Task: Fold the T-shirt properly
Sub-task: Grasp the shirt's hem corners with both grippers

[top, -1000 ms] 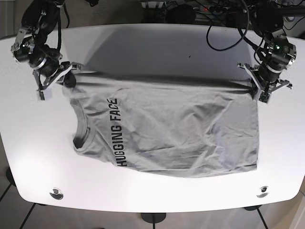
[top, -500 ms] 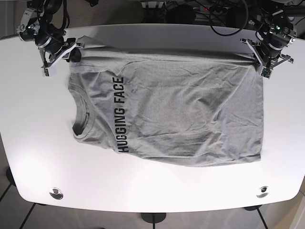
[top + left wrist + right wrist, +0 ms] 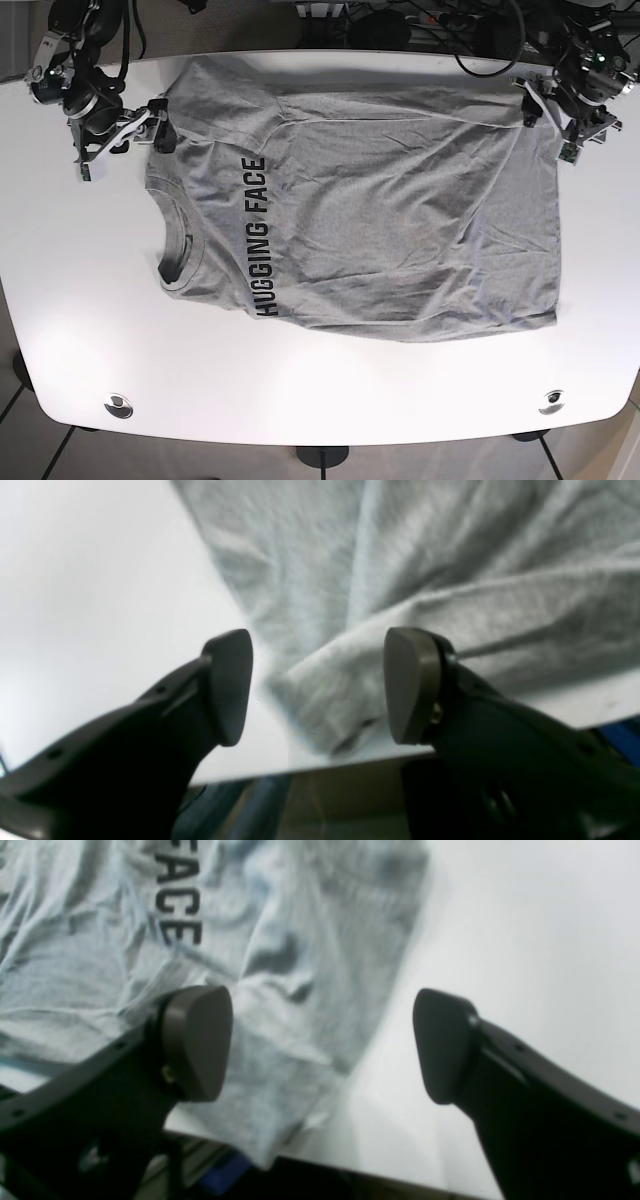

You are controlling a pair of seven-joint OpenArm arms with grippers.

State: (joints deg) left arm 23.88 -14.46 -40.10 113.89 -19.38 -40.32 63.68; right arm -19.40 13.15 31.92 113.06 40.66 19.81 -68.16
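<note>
The grey T-shirt [image 3: 360, 210] is spread flat on the white tabletop [image 3: 320, 400], with its collar toward the right arm's side and its top edge close to the far edge of the tabletop. The words on it can be read. Many small wrinkles are seen in the cloth.

The left gripper [image 3: 320, 685] is partly open, and a folded corner of the hem sits between its pads with nothing pinched. The right gripper [image 3: 322, 1045] is wide apart, held over the sleeve edge.

The cloth is judged to be soft, light and floppy. It is likely to sag and bunch when lifted. It is best taken at the corners and edges, with both sides picked up together.
</note>
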